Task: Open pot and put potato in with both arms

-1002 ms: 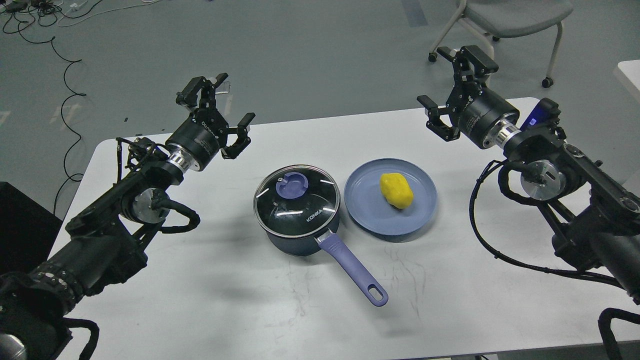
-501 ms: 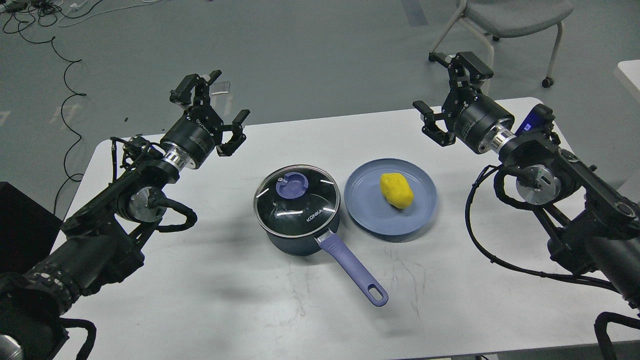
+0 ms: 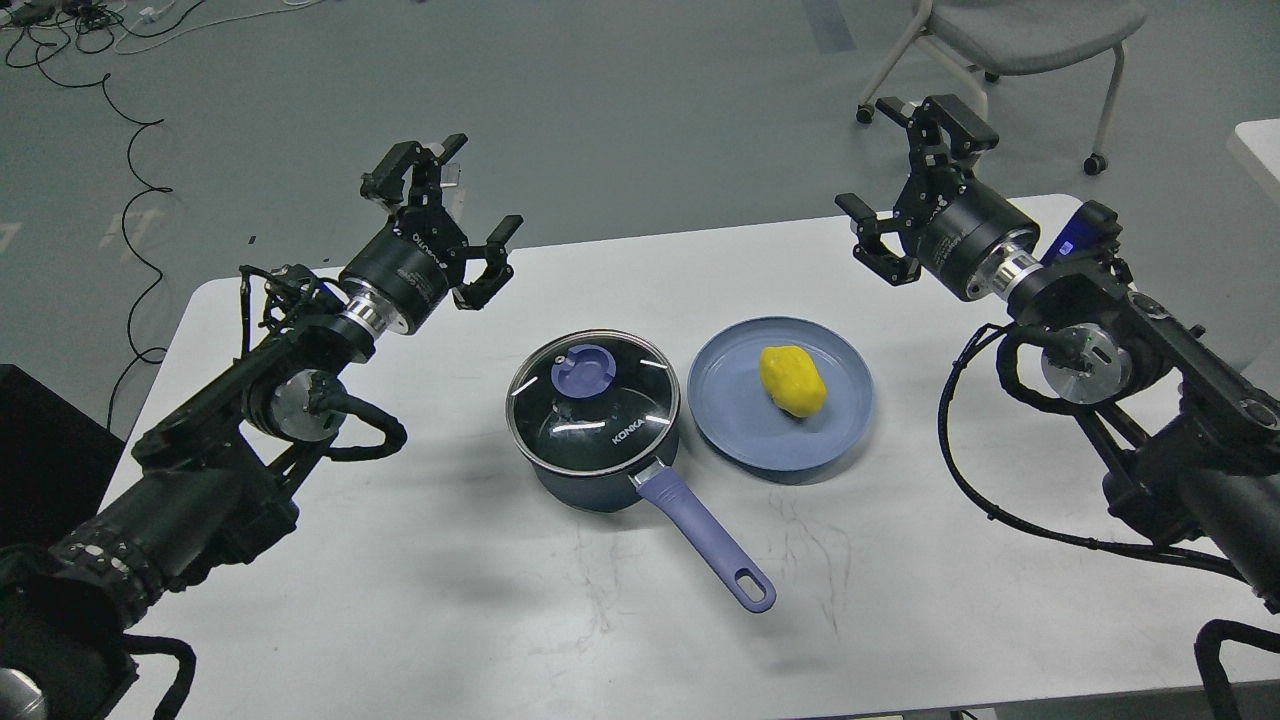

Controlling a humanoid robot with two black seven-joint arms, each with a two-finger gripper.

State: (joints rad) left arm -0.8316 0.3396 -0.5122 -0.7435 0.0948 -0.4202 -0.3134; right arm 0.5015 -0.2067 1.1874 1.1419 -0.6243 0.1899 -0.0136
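Note:
The dark-blue pot (image 3: 590, 480) stands at the middle of the white table, its glass lid (image 3: 594, 402) with purple knob (image 3: 584, 369) on it, its lavender handle (image 3: 708, 541) pointing to the front right. The yellow potato (image 3: 793, 380) lies on a flat blue-grey plate (image 3: 740, 430) just right of the pot. My left gripper (image 3: 452, 215) is open and empty, raised above the table's far left, well apart from the lid. My right gripper (image 3: 905, 170) is open and empty, raised above the far right, beyond the plate.
The white table (image 3: 480, 600) carries only the pot and plate. A grey wheeled chair (image 3: 1020, 40) stands behind the table at the far right. Cables (image 3: 130, 150) lie on the floor at the far left. A dark box (image 3: 40, 450) sits by the table's left edge.
My left gripper has moved a little right toward the pot side. My right gripper has not moved. Pot, lid and potato have not moved.

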